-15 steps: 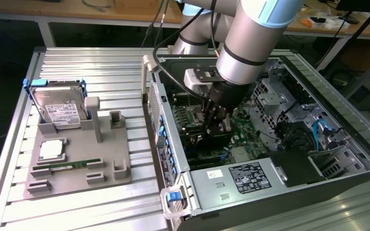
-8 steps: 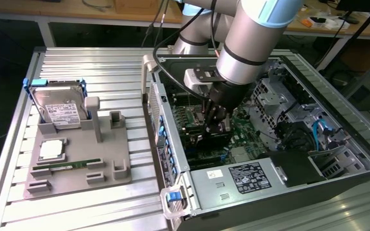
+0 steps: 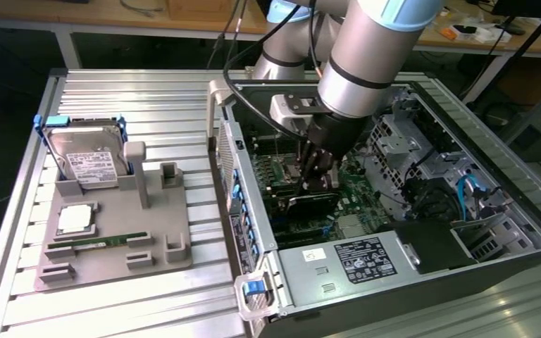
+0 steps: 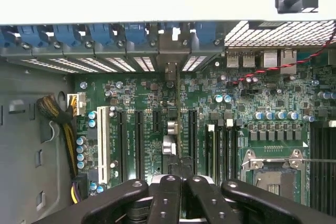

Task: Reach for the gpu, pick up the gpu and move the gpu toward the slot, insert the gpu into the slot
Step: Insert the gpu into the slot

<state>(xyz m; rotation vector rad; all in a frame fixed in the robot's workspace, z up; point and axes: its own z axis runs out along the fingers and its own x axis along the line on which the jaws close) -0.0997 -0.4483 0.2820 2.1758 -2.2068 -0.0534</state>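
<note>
The exterior view takes in the whole bench: an open computer case [image 3: 383,204] lying on a ribbed metal table [image 3: 120,91], and, at that view's left, a grey fixture [image 3: 110,239] carrying a silver hard drive [image 3: 87,158], a processor [image 3: 75,220] and a green memory stick [image 3: 109,241]. The wrist view looks straight down at the green motherboard [image 4: 147,114], with the row of blue clips [image 4: 68,35] along the case's rear wall, a bundle of wires [image 4: 55,108] at one side and the silver processor socket [image 4: 273,169]. The gpu [image 3: 310,202] is a thin black card, seen in the exterior view just below the gripper [image 3: 315,176], inside the case and low over the board. In the wrist view it stands edge-on as a narrow dark strip [image 4: 171,129] running from the fingers [image 4: 167,198] to the rear wall, its metal bracket among the blue clips. The fingers are drawn close together on the card's top edge (pinching it). The slot itself is hidden under the card, so whether the card is seated cannot be told. The arm [image 3: 374,49] reaches steeply down into the case from above.
</note>
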